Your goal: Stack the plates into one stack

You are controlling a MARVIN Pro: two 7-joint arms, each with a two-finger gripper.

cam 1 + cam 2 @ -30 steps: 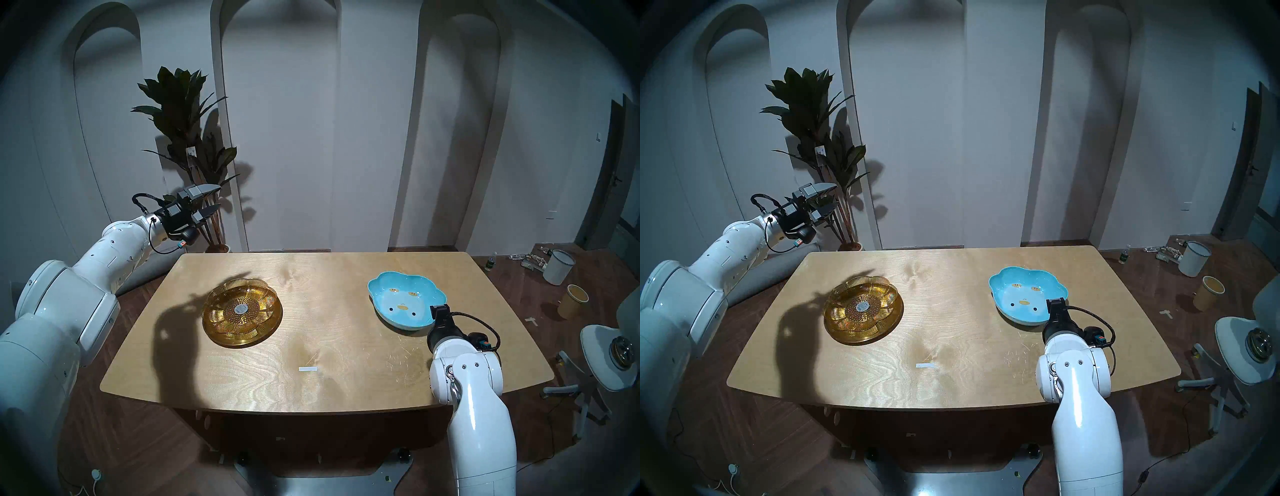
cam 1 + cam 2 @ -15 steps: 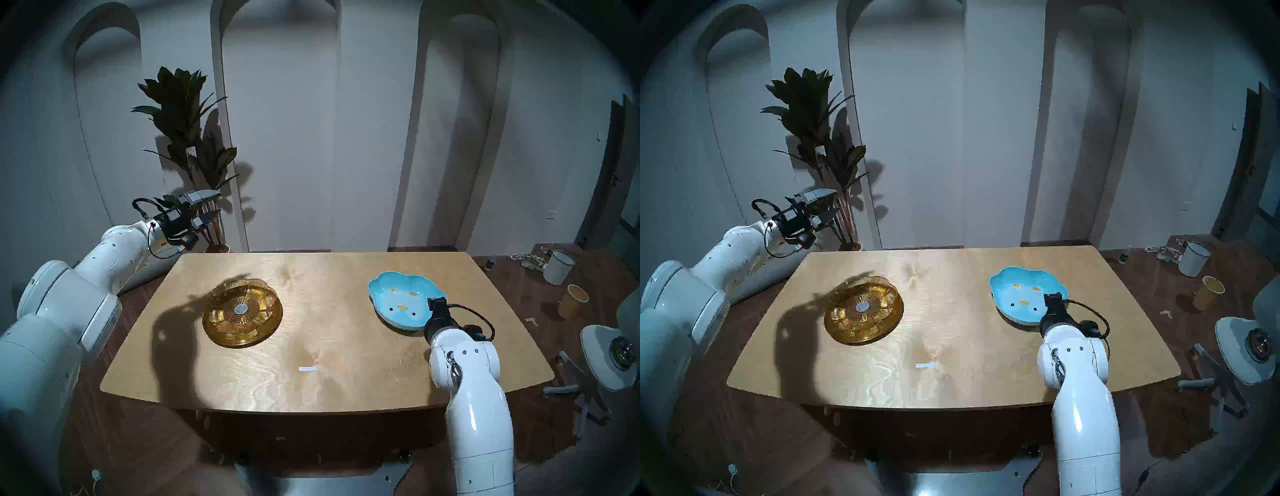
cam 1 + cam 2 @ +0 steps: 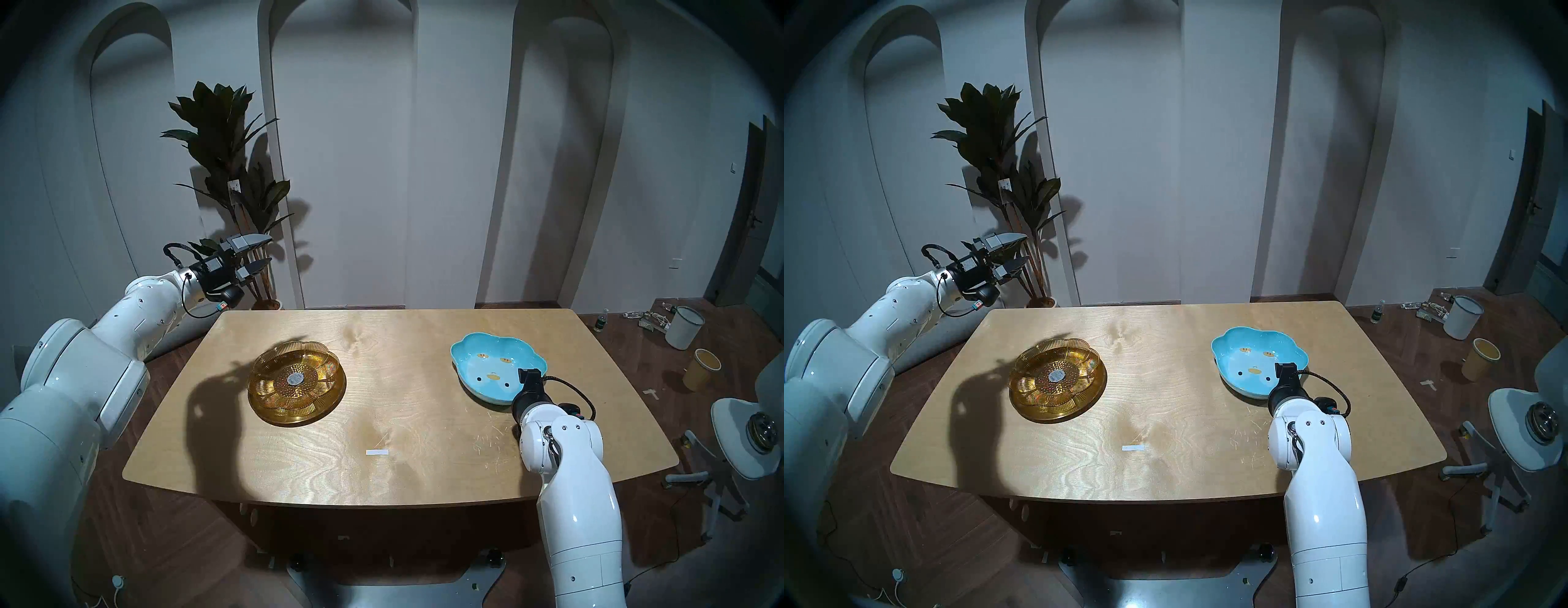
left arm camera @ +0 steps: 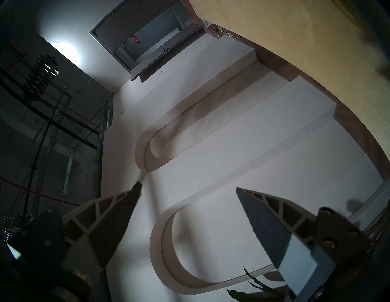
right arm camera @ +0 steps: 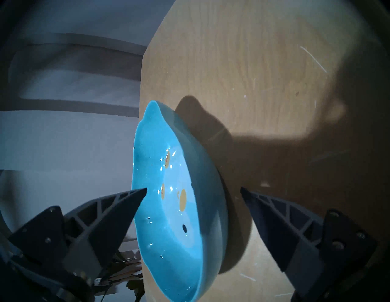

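Note:
The amber ribbed flower plate [image 3: 271,384] with a grey centre sticker lies on the round gold metal plate [image 3: 297,421] at the table's left middle; both show in the head right view too [image 3: 1034,382] [image 3: 1059,417]. The light-blue lobed dish [image 3: 483,361] [image 3: 1246,354] rests on the table at the right. My right gripper [image 3: 528,373] [image 3: 1285,367] is open at the dish's near right rim. In the right wrist view [image 5: 193,189] the dish [image 5: 168,221] stands between the jaws, untouched. My left gripper [image 3: 268,250] [image 3: 1026,248] [image 4: 188,186] is open, empty, raised beyond the table's far left corner.
A white tape strip [image 3: 377,452] lies near the wooden table's [image 3: 382,484] front middle. A potted plant [image 3: 229,170] stands behind my left gripper. On the floor at right are a chair [image 3: 746,437], a paper cup [image 3: 702,369] and a white bucket [image 3: 684,327].
My right gripper has slid a little left and forward over the blue dish's near rim. My left gripper has dipped slightly. The plates have not moved.

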